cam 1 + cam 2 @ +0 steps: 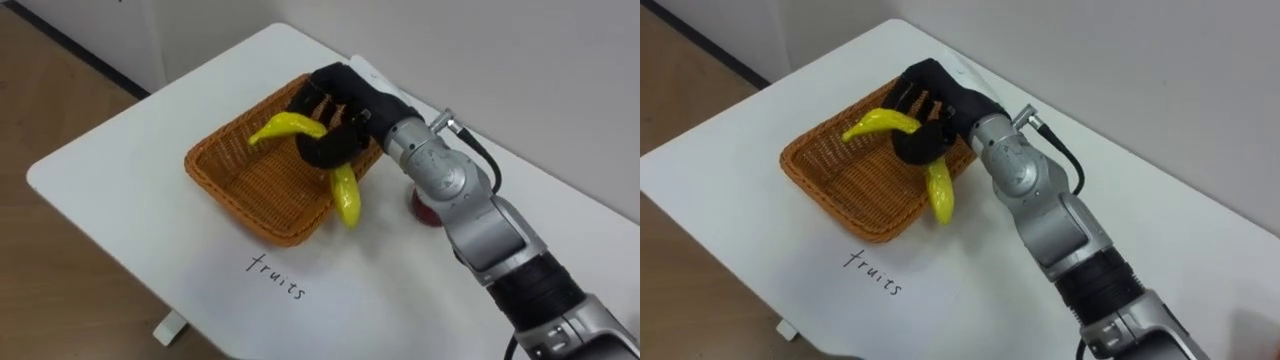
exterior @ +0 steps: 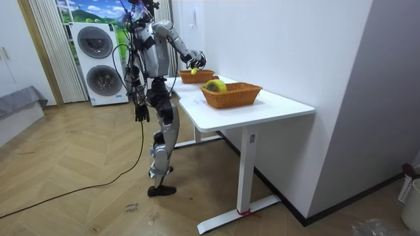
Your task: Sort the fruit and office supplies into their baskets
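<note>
A yellow banana is held in my right hand, whose black fingers are curled round its middle. The hand hovers over the far right corner of the wicker fruit basket. One end of the banana points into the basket and the other hangs outside over the rim. The right eye view shows the same hand, banana and basket. In the room view I stand at the table's far end, and my left hand hangs at my side.
The word "fruits" is written on the white table in front of the basket. A small red thing lies half hidden behind my right forearm. A second wicker basket holding a yellow-green thing stands nearer the table's other end.
</note>
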